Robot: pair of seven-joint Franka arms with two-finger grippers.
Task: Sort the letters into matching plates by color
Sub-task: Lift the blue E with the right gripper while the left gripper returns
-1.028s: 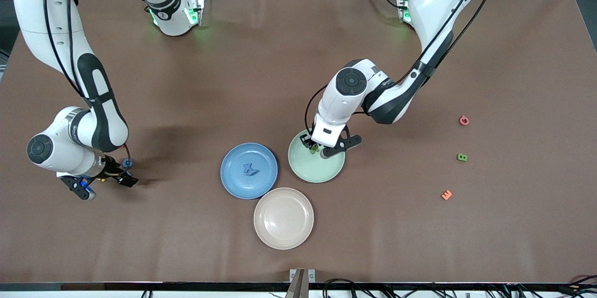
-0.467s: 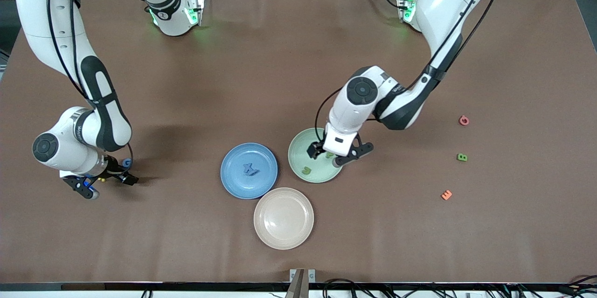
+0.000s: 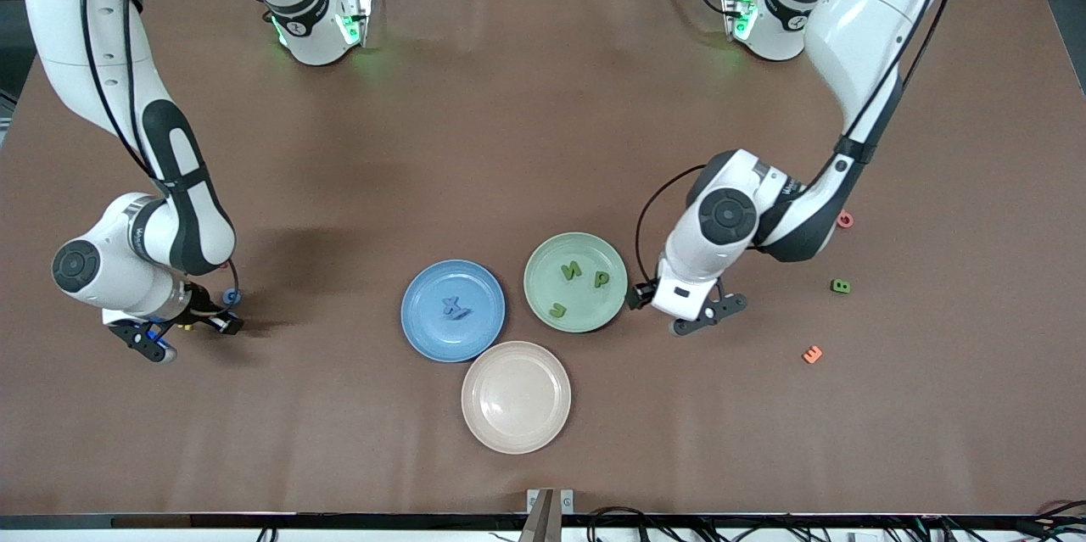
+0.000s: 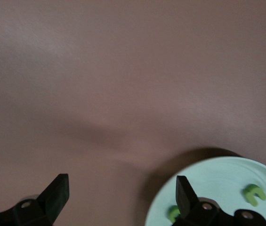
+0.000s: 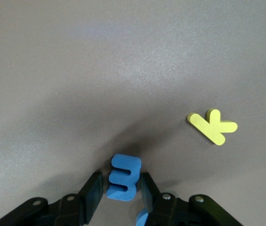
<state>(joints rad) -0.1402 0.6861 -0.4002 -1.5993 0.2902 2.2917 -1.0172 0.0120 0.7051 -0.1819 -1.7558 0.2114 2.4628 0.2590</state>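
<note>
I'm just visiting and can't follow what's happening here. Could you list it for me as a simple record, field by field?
green plate: holds three green letters, N, P and U
blue plate: holds a blue X
beige-pink plate: nothing in it
left gripper: fingers open, holding nothing, over the table beside the green plate
right gripper: fingers closing around a blue E, low at the right arm's end of the table
green B: on the table at the left arm's end, not yet sorted
yellow K: lying on the table
</note>
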